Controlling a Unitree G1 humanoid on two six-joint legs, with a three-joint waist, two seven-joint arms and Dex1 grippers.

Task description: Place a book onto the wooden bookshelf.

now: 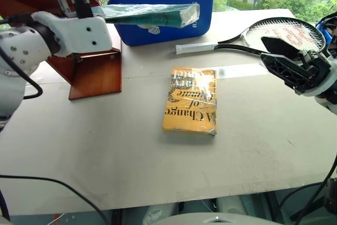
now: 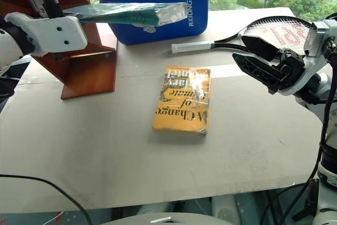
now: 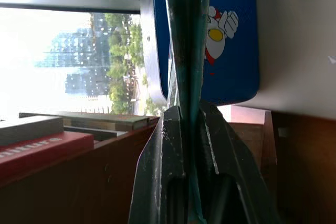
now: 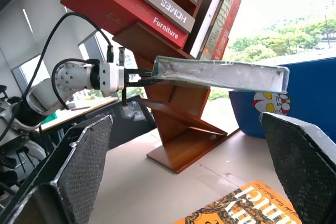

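The teal-green book (image 1: 150,15) in shiny clear wrap hangs level in the air, in front of the blue case. My left gripper (image 1: 100,14) is shut on one end of it, and the left wrist view has the fingers (image 3: 170,145) clamped on the book's edge (image 3: 186,35). The wooden bookshelf (image 1: 97,72) stands at the table's far left, just beside and behind that gripper. Over the table's right side my right gripper (image 2: 239,48) is raised and open, holding nothing and facing the held book (image 4: 220,74) and the shelf (image 4: 178,145).
A yellow-orange paperback (image 1: 190,100) lies flat mid-table. A blue padded case (image 1: 205,9) stands at the back, behind the held book. A racket (image 1: 284,30) lies at the back right, under my right gripper. Several books (image 4: 131,3) lean on the shelf's upper boards.
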